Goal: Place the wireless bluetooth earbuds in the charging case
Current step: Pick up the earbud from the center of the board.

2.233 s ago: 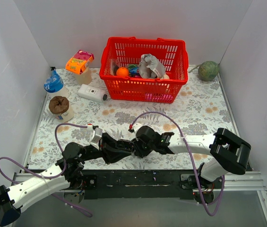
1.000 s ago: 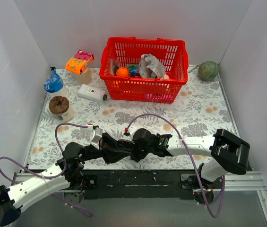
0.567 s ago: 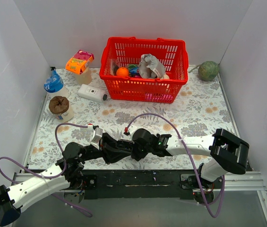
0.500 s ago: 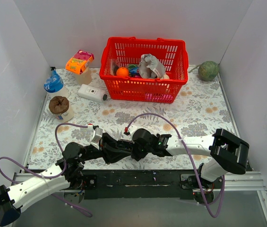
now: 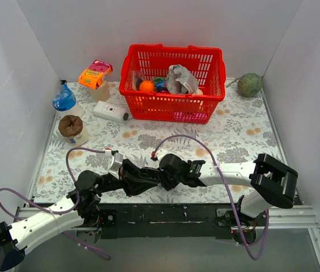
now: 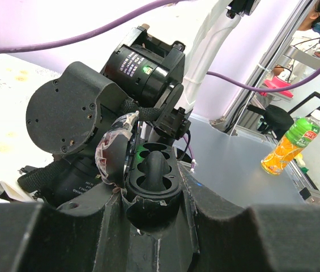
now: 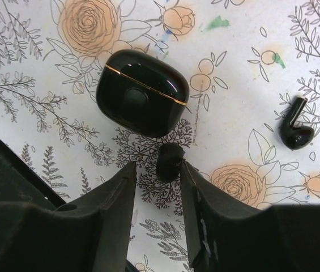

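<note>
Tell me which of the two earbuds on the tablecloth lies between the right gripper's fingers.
The earbud right beside the closed black case; the right gripper straddles it. The other earbud lies apart, outside the fingers.

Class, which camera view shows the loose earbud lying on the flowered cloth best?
The right wrist view: the earbud lies bare on the cloth, with its stem and bulb plain to see. In the top view it cannot be made out, and the left wrist view does not show it.

White arms [image 5: 41, 224]; black joints [image 5: 89, 182]; purple cables [image 5: 179, 136]

earbud [image 7: 170, 161] just beside case [image 7: 143, 93]
</note>
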Tool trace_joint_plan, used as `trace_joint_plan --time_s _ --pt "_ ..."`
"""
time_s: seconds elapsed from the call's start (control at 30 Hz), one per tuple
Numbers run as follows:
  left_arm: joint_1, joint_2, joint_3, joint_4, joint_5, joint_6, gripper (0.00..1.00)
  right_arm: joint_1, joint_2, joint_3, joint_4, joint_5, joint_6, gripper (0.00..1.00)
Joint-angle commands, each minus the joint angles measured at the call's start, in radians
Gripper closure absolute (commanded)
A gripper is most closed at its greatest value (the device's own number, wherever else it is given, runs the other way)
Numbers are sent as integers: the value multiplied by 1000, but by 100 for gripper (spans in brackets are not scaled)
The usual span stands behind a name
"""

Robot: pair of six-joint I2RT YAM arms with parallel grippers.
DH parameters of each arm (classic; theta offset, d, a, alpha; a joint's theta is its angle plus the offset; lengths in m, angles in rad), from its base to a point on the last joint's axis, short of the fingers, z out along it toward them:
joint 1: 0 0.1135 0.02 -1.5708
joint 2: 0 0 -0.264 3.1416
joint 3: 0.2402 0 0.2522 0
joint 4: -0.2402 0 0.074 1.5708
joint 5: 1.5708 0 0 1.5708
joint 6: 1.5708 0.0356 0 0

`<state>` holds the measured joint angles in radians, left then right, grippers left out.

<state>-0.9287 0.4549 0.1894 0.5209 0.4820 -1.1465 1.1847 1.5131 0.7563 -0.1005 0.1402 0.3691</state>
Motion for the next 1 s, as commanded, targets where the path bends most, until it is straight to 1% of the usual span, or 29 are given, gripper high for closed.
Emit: trace_joint_plan --time_s 0.0,0.2,0.3,0.33,0.4,0.43,0.47,0.5,0.6,0.63,0.7,0.73,0.77,0.8,0.87,0.9,0.97 --pt "-2 -4 4 -2 1 -2 100 1 9 -6 -25 30 17 58" --pt "-2 -2 2 1 1 -4 100 1 -4 -8 -22 44 14 70" --pt "-2 -4 2 1 0 -9 100 0 -16 -9 -22 56 16 78" --pt "-2 -4 2 -1 0 -9 100 0 -22 -8 -27 67 16 85" --pt "-2 -5 2 1 1 -7 100 -2 -33 -6 -36 81 14 91" --pt "-2 -4 2 1 1 -9 100 0 -48 1 -60 93 11 96" --pt "-2 -5 4 -4 1 -9 100 0 -62 6 -76 101 4 99" --pt "-2 -4 5 -5 1 -7 100 0 -80 9 -96 105 -4 99" --pt "-2 -7 12 -19 1 -6 100 0 -206 18 -195 105 -57 99" --pt "-2 -9 13 -22 1 -1 100 0 -290 18 -221 89 -79 99" --pt "-2 -12 13 -25 -2 10 100 1 -376 23 -294 58 -140 99" --pt "-2 -13 15 -24 -6 13 100 0 -457 25 -316 17 -162 99" --pt "-2 -13 12 -10 -8 19 100 1 -493 55 -353 12 -173 99" --pt "-2 -13 10 -1 -10 22 100 0 -525 73 -425 7 -179 99" --pt "-2 -12 1 42 -13 28 100 1 -605 110 -473 -69 -229 99" --pt "-2 -9 -8 57 -14 33 100 1 -626 150 -514 -86 -234 99" --pt "-2 -1 -10 88 -14 54 100 1 -680 178 -541 -122 -254 99"
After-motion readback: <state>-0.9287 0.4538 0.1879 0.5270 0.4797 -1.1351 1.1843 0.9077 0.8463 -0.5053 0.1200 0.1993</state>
